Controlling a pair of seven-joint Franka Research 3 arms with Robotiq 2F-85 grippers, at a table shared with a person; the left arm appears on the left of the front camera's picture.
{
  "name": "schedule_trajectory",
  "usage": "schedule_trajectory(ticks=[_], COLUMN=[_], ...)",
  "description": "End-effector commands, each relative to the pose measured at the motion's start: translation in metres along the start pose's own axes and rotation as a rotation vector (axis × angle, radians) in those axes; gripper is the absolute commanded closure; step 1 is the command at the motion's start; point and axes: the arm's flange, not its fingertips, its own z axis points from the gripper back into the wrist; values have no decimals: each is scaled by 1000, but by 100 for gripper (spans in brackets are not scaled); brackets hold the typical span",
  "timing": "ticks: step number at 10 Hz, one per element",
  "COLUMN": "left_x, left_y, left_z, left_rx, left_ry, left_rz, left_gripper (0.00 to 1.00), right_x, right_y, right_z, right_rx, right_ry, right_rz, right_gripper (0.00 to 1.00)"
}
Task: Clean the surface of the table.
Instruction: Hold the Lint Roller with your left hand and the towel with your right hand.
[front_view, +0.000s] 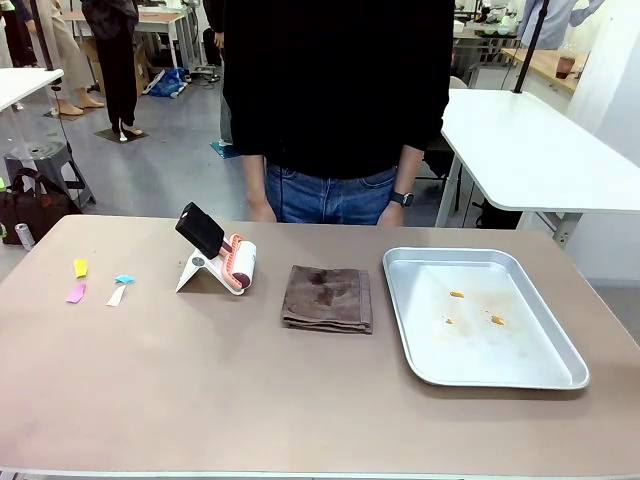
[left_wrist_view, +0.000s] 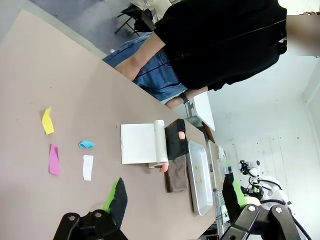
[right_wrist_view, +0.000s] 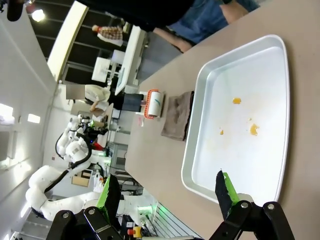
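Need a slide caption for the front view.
Person at table bearing paper scraps, lint roller, brown cloth and stained metal tray.

The person (front_view: 335, 90) was cut off at the chest by the front view's top edge, with both hands visible at the far rim of the table (front_view: 200, 400), whose near corners ran past the bottom and sides of that picture. The orange specks (front_view: 457, 294) on the tray (front_view: 500, 384) were too small to identify — crumbs or stains, it could not be told. In the left wrist view the black block (left_wrist_view: 176, 140) covered one end of the brown cloth (left_wrist_view: 176, 181), and in the right wrist view one of the fingers (right_wrist_view: 226, 192) of the right gripper (right_wrist_view: 165, 182) hid part of the tray's near rim.
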Motion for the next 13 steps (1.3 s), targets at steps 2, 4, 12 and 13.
schedule_trajectory(ticks=[2,4,12,13], left_x=[18,23,3,11], left_y=[-30,-74,-184,-186], left_z=[4,-11,-210,-227], left_rx=[-62,-44,294,337], left_ry=[-11,89,673,748], left_rz=[25,8,-320,-294], left_gripper=[0,0,0,0], right_x=[0,-1,21,22], right_y=[35,72,180,180], right_z=[-33,-79,-345,-370], right_rx=[-162,-204,-521,-594], right_ry=[-11,60,542,532], right_rz=[52,100,402,385], right_gripper=[0,0,0,0])
